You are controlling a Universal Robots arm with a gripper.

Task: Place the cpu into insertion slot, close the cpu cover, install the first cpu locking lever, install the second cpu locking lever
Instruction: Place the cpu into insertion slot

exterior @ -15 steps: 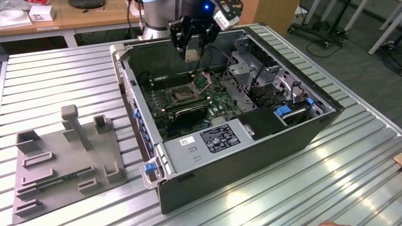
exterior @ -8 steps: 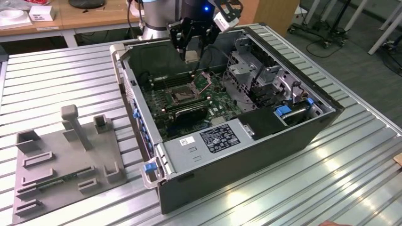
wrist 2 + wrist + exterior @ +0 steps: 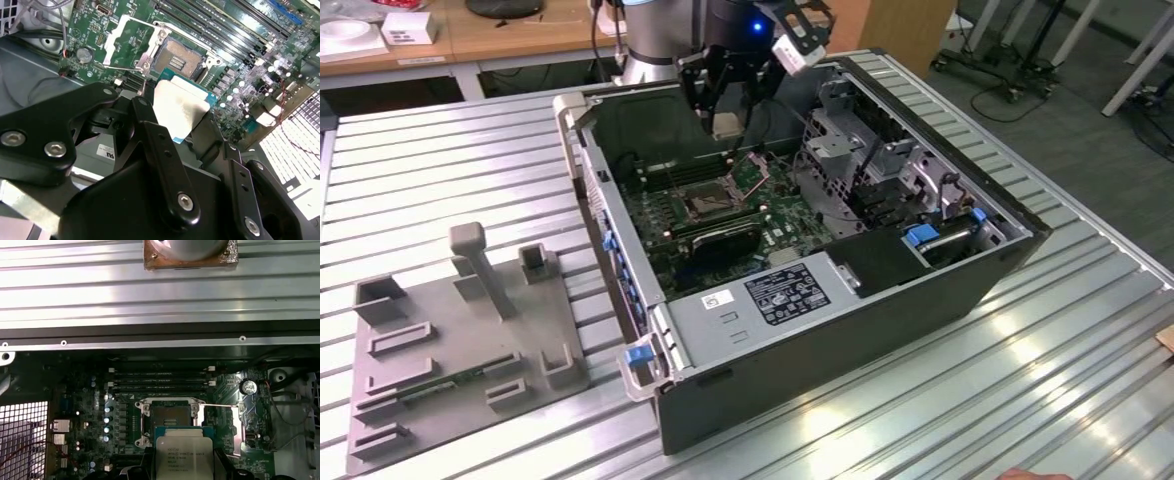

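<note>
- Silver-grey cpu (image 3: 184,456) sits clamped in our hand (image 3: 724,115) — fingers (image 3: 147,125) narrowed onto its edges.
- We hold it above the insertion slot (image 3: 166,416) — cpu cover (image 3: 111,36) flipped open.

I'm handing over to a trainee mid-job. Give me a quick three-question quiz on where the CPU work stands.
1. True or false: the cpu already sits in the slot.
2. The cover is: A shut over the slot, B swung open, C missing.
3. Fill in: the gripper is shut on the ____.

Key:
1. False. The cpu is held in the air, clear of the slot.
2. B.
3. cpu.
</note>
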